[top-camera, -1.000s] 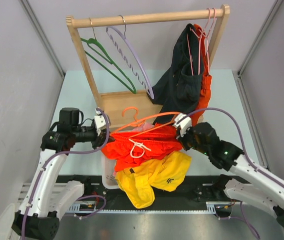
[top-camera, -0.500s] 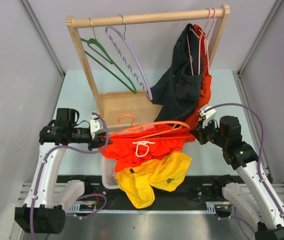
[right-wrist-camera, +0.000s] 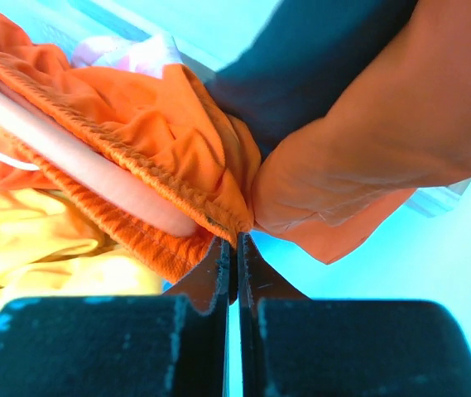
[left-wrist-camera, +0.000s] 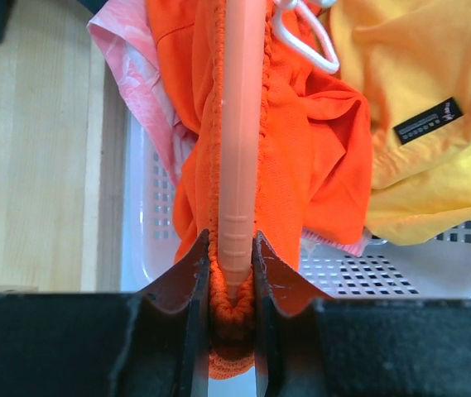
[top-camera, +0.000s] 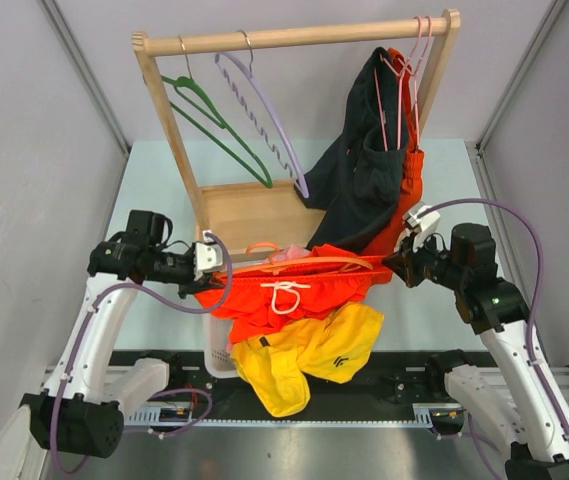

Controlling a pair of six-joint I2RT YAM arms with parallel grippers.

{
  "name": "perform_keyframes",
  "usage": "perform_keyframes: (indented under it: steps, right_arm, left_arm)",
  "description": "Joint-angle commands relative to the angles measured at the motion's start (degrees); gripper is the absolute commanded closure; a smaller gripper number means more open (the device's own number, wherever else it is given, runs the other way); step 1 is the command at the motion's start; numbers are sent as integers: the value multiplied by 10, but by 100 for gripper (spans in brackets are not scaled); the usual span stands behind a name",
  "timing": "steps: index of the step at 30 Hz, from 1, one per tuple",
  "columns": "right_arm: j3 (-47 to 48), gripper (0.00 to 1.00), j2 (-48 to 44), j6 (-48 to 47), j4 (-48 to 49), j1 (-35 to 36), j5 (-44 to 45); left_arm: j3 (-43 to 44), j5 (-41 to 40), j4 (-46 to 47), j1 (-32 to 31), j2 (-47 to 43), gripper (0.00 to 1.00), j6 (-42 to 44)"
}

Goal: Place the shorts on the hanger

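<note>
The bright orange shorts with a white drawstring hang stretched between my two grippers above a white basket. The thin orange hanger lies along the waistband, inside it, its hook at the back. My left gripper is shut on the hanger's end and the waistband wrapped round it. My right gripper is shut on the waistband's other corner. The hanger's arm shows inside the shorts.
Yellow shorts hang over the basket's front. A wooden rack behind holds a green hanger, a lilac hanger, a dark navy garment and a red-orange garment, which hangs right beside my right gripper. A pink cloth lies in the basket.
My right gripper has pulled the waistband's corner out to the right, stretching the shorts along the hanger. My left gripper shifted slightly down, and the hanger has dropped flatter.
</note>
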Motion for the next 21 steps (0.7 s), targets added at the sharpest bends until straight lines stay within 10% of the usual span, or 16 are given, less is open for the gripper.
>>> perform_keyframes:
  steps: [1,12,17,21]
  right_arm:
    - [63,100,1,-16,-30,-1,111]
    - [123,100,60,14,-11,203,207]
    - [148,51,65,1,-13,202,155]
    - [168,36,53,-40,-4,201,99]
  left_arm:
    - [21,-155,27,-34,-10,100,-47]
    - [75,-159,67,-106,-1,100,-145]
    - [83,-128,53,-105,-17,100,-125]
    - [83,-110,45,-105,-18,100,-116]
